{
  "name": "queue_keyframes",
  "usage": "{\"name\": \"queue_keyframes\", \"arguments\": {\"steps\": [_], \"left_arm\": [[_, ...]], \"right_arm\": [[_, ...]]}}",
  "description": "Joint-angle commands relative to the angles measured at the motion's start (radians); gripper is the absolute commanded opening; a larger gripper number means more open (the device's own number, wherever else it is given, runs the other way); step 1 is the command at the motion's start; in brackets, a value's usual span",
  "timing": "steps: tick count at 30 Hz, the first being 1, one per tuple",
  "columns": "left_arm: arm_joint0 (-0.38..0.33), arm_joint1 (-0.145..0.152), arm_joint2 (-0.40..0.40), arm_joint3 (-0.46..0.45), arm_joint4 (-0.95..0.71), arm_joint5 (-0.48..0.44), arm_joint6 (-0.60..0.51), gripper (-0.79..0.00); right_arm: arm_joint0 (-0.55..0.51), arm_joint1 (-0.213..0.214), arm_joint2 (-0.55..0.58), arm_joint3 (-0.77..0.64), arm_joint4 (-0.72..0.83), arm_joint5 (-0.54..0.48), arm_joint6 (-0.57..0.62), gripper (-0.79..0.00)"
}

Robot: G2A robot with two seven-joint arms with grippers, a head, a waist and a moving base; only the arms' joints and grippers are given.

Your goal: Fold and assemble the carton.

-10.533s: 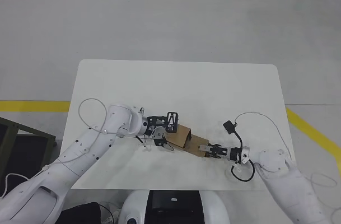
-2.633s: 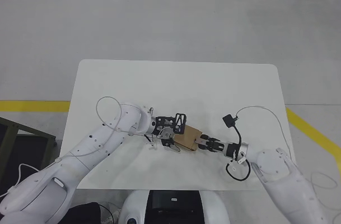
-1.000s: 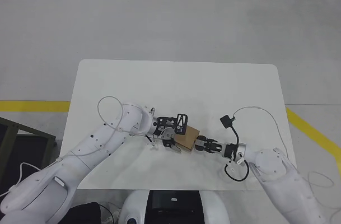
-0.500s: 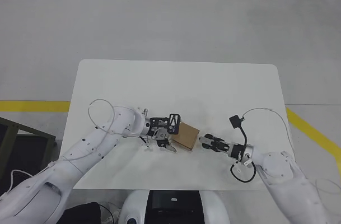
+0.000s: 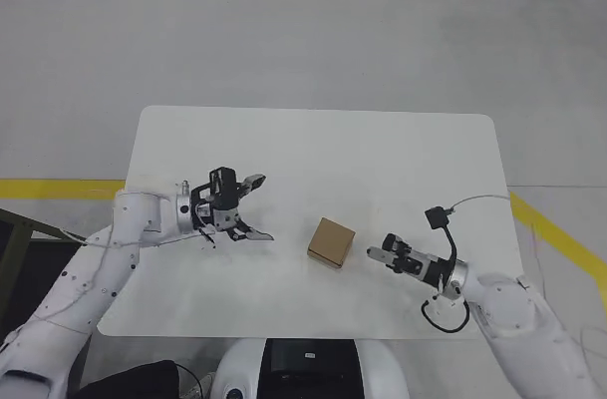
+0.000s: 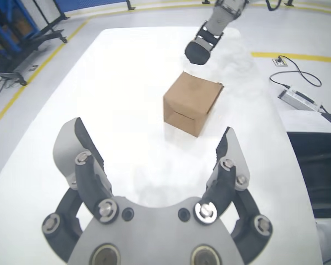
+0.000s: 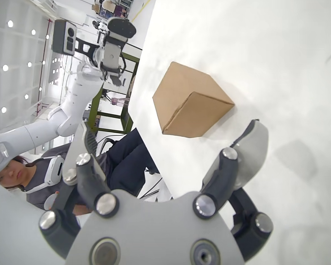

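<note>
White surface (image 5: 383, 150), rounded corners. Yellow floor line (image 5: 44, 188) past its left and right edges.

Brown carton (image 5: 331, 241): closed cube, flaps folded in. Stands on surface near its middle, slightly toward robot, about mid-width, askew to edges. Lies between both hands, touching neither.

Left hand (image 5: 261, 209): open wide, holding nothing, over surface toward left edge, well apart from carton.

Right hand (image 5: 381, 249): open, holding nothing, near carton's right side.
</note>
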Motion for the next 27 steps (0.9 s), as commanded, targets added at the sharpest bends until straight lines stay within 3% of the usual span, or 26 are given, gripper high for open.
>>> {"name": "queue_keyframes", "arguments": {"steps": [1, 3, 15, 21, 27], "left_arm": [[0.014, 0.007, -0.039, -0.012, -0.026, 0.025, -0.040, 0.000], [0.025, 0.014, -0.086, -0.002, -0.060, 0.071, -0.082, 0.000], [0.074, 0.037, -0.272, 0.007, -0.294, 0.133, -0.143, 0.000], [0.076, 0.038, -0.280, 0.009, -0.303, 0.136, -0.147, 0.000], [0.076, 0.038, -0.280, 0.009, -0.303, 0.136, -0.147, 0.000]], "right_arm": [[-0.016, 0.001, 0.008, -0.019, -0.019, -0.017, -0.012, 0.000], [-0.032, 0.003, 0.017, -0.039, -0.041, -0.030, -0.025, 0.000], [-0.109, 0.009, 0.040, -0.131, -0.125, -0.065, -0.063, 0.000], [-0.138, 0.011, 0.027, -0.183, -0.160, -0.072, -0.054, 0.000], [-0.145, 0.010, -0.052, -0.228, -0.135, -0.064, 0.037, 0.000]]}}
